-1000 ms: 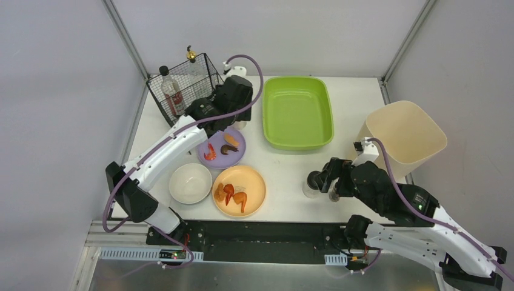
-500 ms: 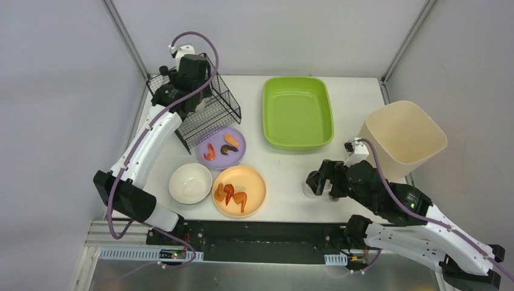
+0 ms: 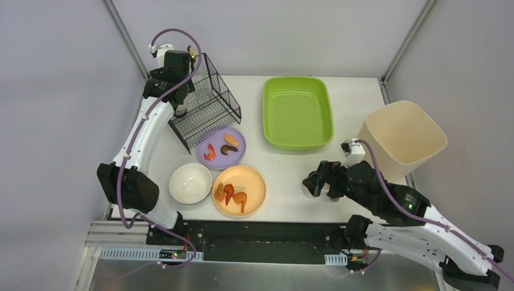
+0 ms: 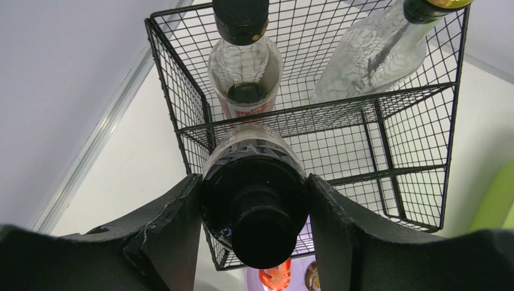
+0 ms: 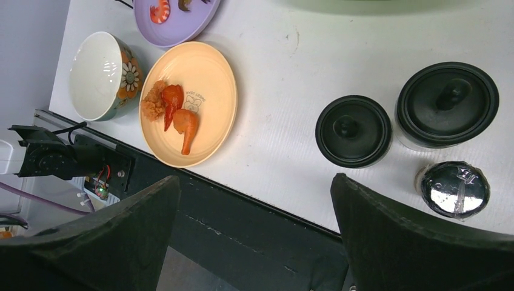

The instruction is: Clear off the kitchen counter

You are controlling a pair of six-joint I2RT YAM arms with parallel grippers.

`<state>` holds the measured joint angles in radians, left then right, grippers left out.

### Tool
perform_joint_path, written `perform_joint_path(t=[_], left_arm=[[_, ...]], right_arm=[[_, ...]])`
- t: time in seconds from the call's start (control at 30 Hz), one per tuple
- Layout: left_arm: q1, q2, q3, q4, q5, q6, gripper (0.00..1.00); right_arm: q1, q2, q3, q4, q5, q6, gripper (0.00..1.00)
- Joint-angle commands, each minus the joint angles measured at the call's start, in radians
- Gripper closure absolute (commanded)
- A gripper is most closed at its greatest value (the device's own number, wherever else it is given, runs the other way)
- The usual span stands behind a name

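Observation:
The kitchen counter [image 3: 285, 170] is the white tabletop. My left gripper [image 3: 179, 104] is at its back left, shut on a dark bottle [image 4: 254, 200] with a black cap, held at the near wall of a black wire basket [image 3: 209, 106]. In the left wrist view my gripper [image 4: 253, 182] clamps the bottle on both sides. The basket [image 4: 339, 115] holds a clear black-capped bottle [image 4: 243, 66] and a clear gold-capped bottle [image 4: 376, 51]. My right gripper [image 3: 315, 182] is open and empty above the counter's front right edge; in the right wrist view it [image 5: 253, 182] spans nothing.
A purple plate [image 3: 221, 147] and an orange plate [image 3: 239, 191] hold food scraps, with a white bowl [image 3: 190, 183] beside them. A lime-green tray [image 3: 297, 112] lies at the back, a beige bin [image 3: 403, 136] at right. Two black-lidded jars [image 5: 354, 130] [image 5: 447, 104] and a silver-capped shaker [image 5: 454, 189] stand by my right gripper.
My left arm swung from beside the purple plate back and left to the basket, carrying the dark bottle. The basket has not moved. My right gripper shifted slightly left.

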<state>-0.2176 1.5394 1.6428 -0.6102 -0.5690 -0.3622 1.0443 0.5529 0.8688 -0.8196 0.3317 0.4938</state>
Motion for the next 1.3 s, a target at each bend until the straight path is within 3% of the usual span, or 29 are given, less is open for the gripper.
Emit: perform_joint_path(t=[0.0, 1.17, 1.2, 1.27], left_arm=[[0.024, 0.000, -0.005, 0.094, 0.014, -0.039, 1.00], [0.052, 0.134, -0.272, 0.249, 0.000, -0.170, 1.00], [0.052, 0.133, -0.280, 0.252, 0.000, -0.174, 0.98], [0.052, 0.133, -0.292, 0.257, 0.000, -0.179, 0.83]], right_arm=[[0.003, -0.005, -0.020, 0.055, -0.014, -0.018, 0.01], [0.004, -0.071, -0.069, 0.025, 0.001, 0.012, 0.01], [0.004, -0.071, -0.070, 0.024, 0.003, 0.012, 0.01], [0.004, -0.070, -0.069, 0.023, 0.003, 0.012, 0.01]])
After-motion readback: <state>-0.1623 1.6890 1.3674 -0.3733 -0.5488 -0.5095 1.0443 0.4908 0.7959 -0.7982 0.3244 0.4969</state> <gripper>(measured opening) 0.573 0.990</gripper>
